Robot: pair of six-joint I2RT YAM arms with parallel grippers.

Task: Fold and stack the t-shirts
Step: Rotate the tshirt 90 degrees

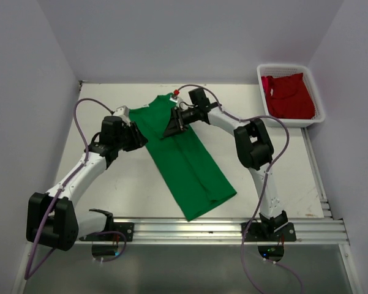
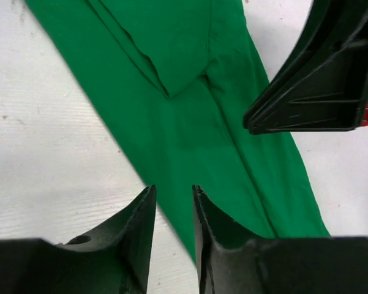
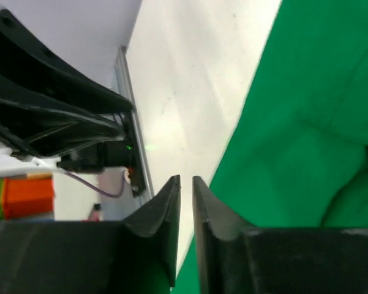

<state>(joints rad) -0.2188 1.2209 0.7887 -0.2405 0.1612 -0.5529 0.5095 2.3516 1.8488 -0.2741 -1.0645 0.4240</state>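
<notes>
A bright green t-shirt [image 1: 190, 165] lies flat on the white table, folded lengthwise into a long strip that runs from the back centre to the front right. A red t-shirt [image 1: 289, 95] lies crumpled in the white mesh basket [image 1: 281, 67] at the back right. My left gripper [image 1: 139, 138] is at the strip's left edge. Its jaws [image 2: 174, 199] are open over that cloth edge [image 2: 190, 122], with nothing between them. My right gripper [image 1: 171, 127] hovers over the strip's upper part. In the right wrist view it [image 3: 186, 184] stands narrowly open beside the green cloth [image 3: 306, 122] and holds nothing.
An aluminium rail [image 1: 220, 229] runs along the near edge and carries both arm bases. Purple cables [image 1: 79, 122] loop off the arms. White walls close in the table on the left, back and right. The right gripper's black body [image 2: 318, 92] sits close to my left fingers.
</notes>
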